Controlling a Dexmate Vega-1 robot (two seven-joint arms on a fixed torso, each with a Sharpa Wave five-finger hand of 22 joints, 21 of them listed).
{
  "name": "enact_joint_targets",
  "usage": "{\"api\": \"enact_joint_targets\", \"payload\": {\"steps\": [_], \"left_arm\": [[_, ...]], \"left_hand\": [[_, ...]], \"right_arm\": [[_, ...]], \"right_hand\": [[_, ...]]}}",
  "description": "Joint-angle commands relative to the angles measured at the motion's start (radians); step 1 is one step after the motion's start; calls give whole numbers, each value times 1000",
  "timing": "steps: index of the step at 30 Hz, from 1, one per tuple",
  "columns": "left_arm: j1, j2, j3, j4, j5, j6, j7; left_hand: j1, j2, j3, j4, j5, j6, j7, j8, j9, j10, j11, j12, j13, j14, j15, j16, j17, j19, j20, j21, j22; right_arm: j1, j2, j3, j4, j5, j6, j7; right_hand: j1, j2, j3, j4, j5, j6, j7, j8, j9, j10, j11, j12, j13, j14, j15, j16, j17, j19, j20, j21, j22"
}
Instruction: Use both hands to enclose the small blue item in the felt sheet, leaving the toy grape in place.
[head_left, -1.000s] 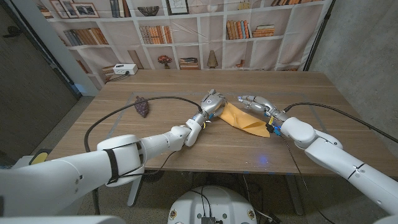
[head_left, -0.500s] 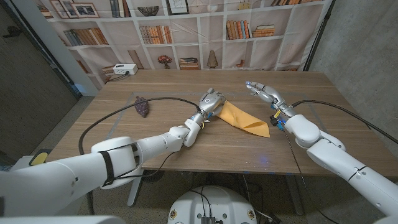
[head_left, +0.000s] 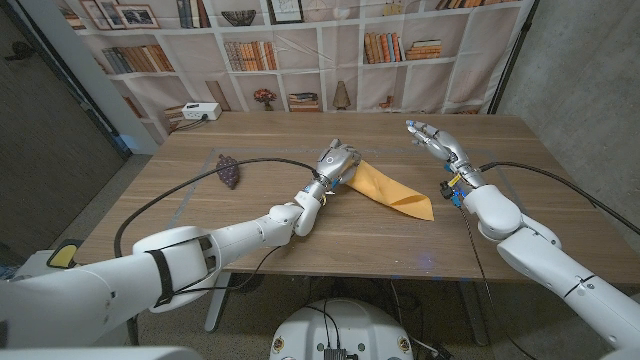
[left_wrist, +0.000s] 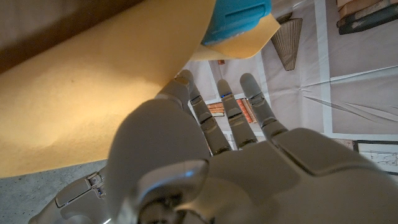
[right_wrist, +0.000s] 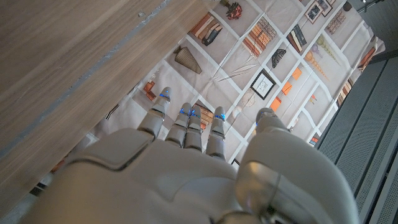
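Yellow felt (head_left: 392, 189) lies folded near the middle of the wooden table (head_left: 300, 250), stretching from the left hand (head_left: 337, 160) down toward the robot's right, where it ends in a folded corner. The left hand sits at the sheet's upper end with its fingers curled over the edge. From the left wrist view the felt (left_wrist: 93, 81) passes just past the fingertips (left_wrist: 184, 79), and the blue item (left_wrist: 236, 18) shows at the sheet's far edge, partly covered by a flap of the cloth. Whether the fingers actually pinch the felt cannot be told from these pictures.

The right hand (head_left: 437, 141) is raised off the table, well apart from the felt, with its fingers spread and nothing in them. The right wrist view shows the same hand (right_wrist: 186, 168) with its fingers (right_wrist: 188, 124) extended toward the printed bookshelf backdrop (right_wrist: 261, 56) beyond the table edge.

The toy grape (head_left: 229, 171) lies on the table to the robot's left, well apart from the felt and from both hands, near a black cable (head_left: 180, 195) that runs along the left arm.
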Motion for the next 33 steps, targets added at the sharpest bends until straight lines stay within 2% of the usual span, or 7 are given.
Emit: {"api": "enact_joint_targets", "payload": {"steps": [1, 6, 10, 11, 14, 20, 33], "left_arm": [[75, 94, -98, -219, -34, 39, -86], [122, 153, -168, -354, -90, 43, -181], [165, 199, -244, -442, -188, -16, -261], [177, 210, -267, -459, -227, -48, -285], [209, 235, -329, -498, -310, -122, -326], [278, 286, -445, -575, -463, -231, -427], [429, 351, -673, -654, -830, -362, -647]], "left_hand": [[-38, -13, -4, 12, -2, -92, -8, -30, 4, -34, -1, -21, 3, -27, -145, -23, 0, -35, 32, -28, -6], [-137, -42, -22, 32, 0, -379, -81, -183, -23, -145, 22, -97, -29, -108, -90, -78, -26, -124, 52, -116, -9], [-262, -52, -54, 70, 1, -523, -79, -297, -34, -240, 54, -140, -63, -177, -43, -112, -47, -176, 55, -187, -9], [-315, -54, -72, 90, 1, -561, -71, -326, -35, -280, 78, -153, -74, -206, -24, -121, -52, -206, 66, -212, -8], [-437, -56, -110, 132, 1, -653, -56, -374, -37, -388, 119, -171, -106, -297, 43, -140, -67, -288, 89, -283, -6], [-559, -64, -151, 171, 1, -775, -51, -383, -40, -498, 155, -172, -147, -395, 112, -147, -80, -373, 109, -364, -5], [-645, -64, -178, 198, 5, -852, -61, -382, -46, -602, 176, -177, -190, -487, 142, -150, -89, -441, 110, -434, -4]], "right_arm": [[-44, 9, 42, -31, 11, 4, -28], [-58, 16, 49, -41, 10, -5, -39], [-69, 23, 50, -48, 7, -8, -47], [-73, 25, 51, -51, 5, -10, -52], [-85, 31, 56, -63, 3, -14, -64], [-109, 37, 69, -95, -6, -32, -89], [-162, 80, 150, -146, -8, -63, -190]], "right_hand": [[-1, 0, 1, -3, 2, 13, -2, 11, 0, 0, -6, 5, 1, -3, 1, -3, -1, -5, -2, -3, 2], [-2, -1, 0, -4, 2, 16, -3, 12, 0, 0, -7, 5, 0, -2, 3, -2, -3, -5, -4, -2, 2], [-5, -3, -1, -6, 3, 22, -8, 14, -1, 2, -10, 7, -2, -2, 4, -3, -7, -5, -8, -2, 2], [-6, -4, -2, -6, 4, 25, -9, 15, -2, 3, -8, 7, -3, -1, 3, -3, -8, -6, -8, -2, 2], [-8, -6, -2, -7, 5, 26, -9, 15, -3, 5, -9, 8, -4, -1, 1, -3, -9, -6, -11, -2, 2], [-13, -11, -5, -9, 8, 33, -15, 17, -4, 11, -14, 11, -6, 2, -5, -2, -13, -7, -14, -2, 1], [-41, -36, -21, -10, 18, 46, -14, 19, -8, 36, -12, 22, -13, 6, -16, -3, -29, 7, -63, 4, 1]]}}
